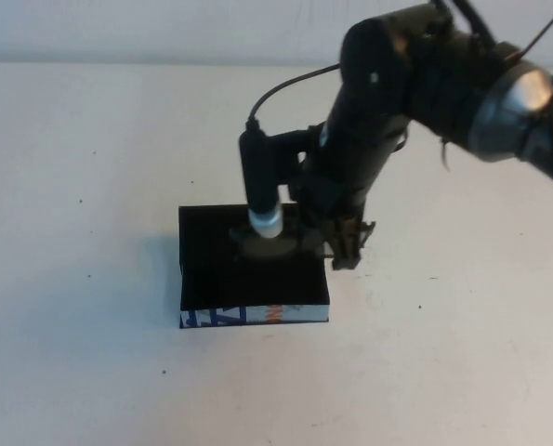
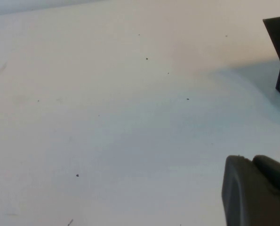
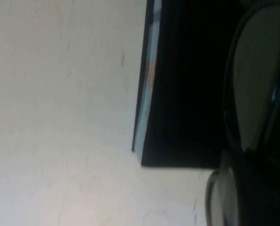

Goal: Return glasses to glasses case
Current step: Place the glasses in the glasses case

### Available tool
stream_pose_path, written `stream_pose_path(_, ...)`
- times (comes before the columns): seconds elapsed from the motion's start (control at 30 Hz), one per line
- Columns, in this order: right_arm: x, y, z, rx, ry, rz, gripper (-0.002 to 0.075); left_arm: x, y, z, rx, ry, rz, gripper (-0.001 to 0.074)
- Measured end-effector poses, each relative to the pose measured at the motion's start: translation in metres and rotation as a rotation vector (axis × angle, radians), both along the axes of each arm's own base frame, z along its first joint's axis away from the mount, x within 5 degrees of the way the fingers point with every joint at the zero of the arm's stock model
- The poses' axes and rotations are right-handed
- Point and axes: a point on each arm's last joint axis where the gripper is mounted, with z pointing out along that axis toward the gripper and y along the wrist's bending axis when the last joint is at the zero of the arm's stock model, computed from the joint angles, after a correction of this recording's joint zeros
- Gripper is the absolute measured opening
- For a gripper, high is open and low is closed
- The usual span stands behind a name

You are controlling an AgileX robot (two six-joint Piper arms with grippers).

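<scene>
The glasses case (image 1: 248,274) is a black box on the table, its blue, white and orange printed side (image 1: 254,315) facing me. My right gripper (image 1: 343,247) reaches down from the upper right over the case's far right corner and is shut on the black-framed glasses (image 1: 269,245), which sit over the case's top. In the right wrist view a tinted lens (image 3: 257,80) hangs over the black case (image 3: 187,94), and a second lens (image 3: 220,200) is past its edge. My left gripper (image 2: 255,188) is shut, empty and low over bare table, outside the high view.
The white table (image 1: 90,186) spreads on all sides of the case. A corner of the case (image 2: 278,40) shows in the left wrist view, well away from the left gripper. A black cable loops above the right wrist camera (image 1: 257,177).
</scene>
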Motion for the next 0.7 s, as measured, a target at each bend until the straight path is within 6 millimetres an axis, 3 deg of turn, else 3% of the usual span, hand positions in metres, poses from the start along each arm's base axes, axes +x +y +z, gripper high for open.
stream_pose_path(0.2,0.006,0.040,-0.031,-0.005,0.028,0.060,0.0005,0.000,0.000,0.000,0.000,0.000,0.000,-0.0001)
stream_pose_path(0.7,0.009,0.053,-0.061,-0.014,0.093,0.069,0.0005,0.000,0.000,0.000,0.000,0.000,0.000,-0.0001)
